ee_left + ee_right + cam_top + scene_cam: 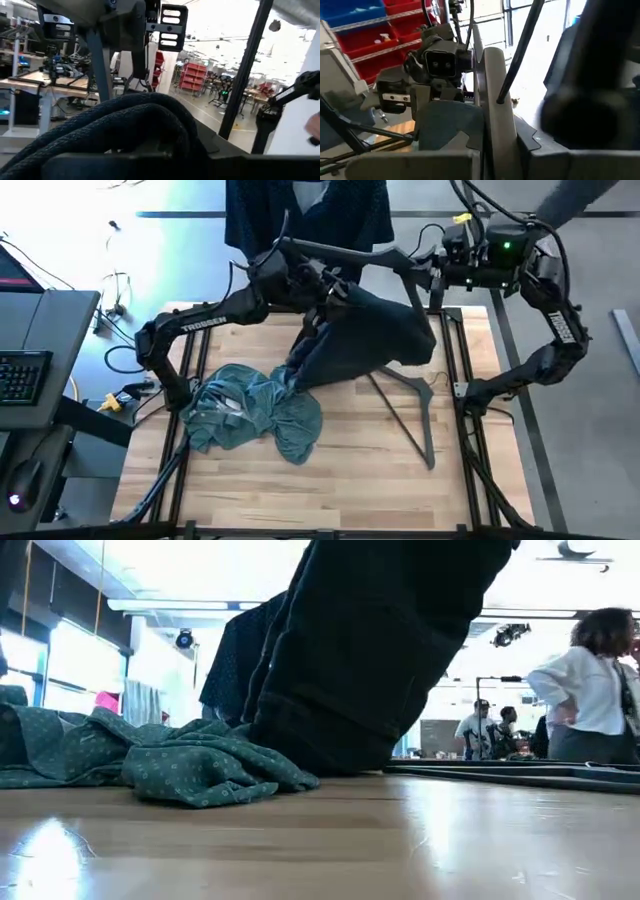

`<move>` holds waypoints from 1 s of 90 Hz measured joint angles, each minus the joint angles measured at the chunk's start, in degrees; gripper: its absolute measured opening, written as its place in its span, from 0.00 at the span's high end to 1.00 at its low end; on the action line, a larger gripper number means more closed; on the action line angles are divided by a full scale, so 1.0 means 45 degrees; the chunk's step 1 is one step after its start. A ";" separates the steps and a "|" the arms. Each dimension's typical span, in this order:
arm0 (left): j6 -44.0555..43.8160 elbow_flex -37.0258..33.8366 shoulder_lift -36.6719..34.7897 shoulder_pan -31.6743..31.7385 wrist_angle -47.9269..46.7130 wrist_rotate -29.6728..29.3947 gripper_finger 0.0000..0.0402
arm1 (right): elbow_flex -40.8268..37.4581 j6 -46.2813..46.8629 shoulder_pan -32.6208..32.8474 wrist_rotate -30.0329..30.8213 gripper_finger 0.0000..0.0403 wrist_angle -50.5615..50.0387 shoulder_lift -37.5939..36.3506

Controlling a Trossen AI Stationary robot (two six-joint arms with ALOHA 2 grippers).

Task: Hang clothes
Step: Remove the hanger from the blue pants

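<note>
Black trousers [365, 335] hang bunched from my left gripper [322, 288] above the table's [350, 470] far half, their lower end trailing down beside the teal shirt [255, 410], which lies crumpled on the wood at the left. I see the left fingers closed on the cloth. My right gripper [432, 275] sits at the far right, clamped on a hanger [340, 252] bar reaching towards the left one. Another hanger [410, 405] lies flat on the table. A navy shirt [305, 210] hangs beyond the far edge.
</note>
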 joint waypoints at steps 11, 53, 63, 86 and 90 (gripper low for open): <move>-0.0137 0.0003 -0.0963 0.0037 -0.1044 0.0025 1.00 | -0.0031 0.0227 0.0039 -0.0375 0.94 0.0722 0.0074; 0.2243 0.0107 -0.0906 0.0355 -0.5576 0.0423 1.00 | -0.0046 0.0332 0.0181 -0.1205 0.95 -0.0730 0.0068; 0.3564 0.0107 -0.0907 0.0378 -0.6580 0.0518 1.00 | -0.0046 0.0599 0.0211 -0.0600 0.95 -0.0901 0.0083; 0.3823 0.0026 -0.0823 0.0379 -0.7524 0.0244 1.00 | -0.0007 0.0948 0.0524 -0.0010 0.95 -0.1174 0.0639; 0.3803 0.0019 -0.0823 0.0413 -0.7829 -0.0018 1.00 | -0.0009 0.0620 0.0650 0.0034 0.95 -0.1177 0.0717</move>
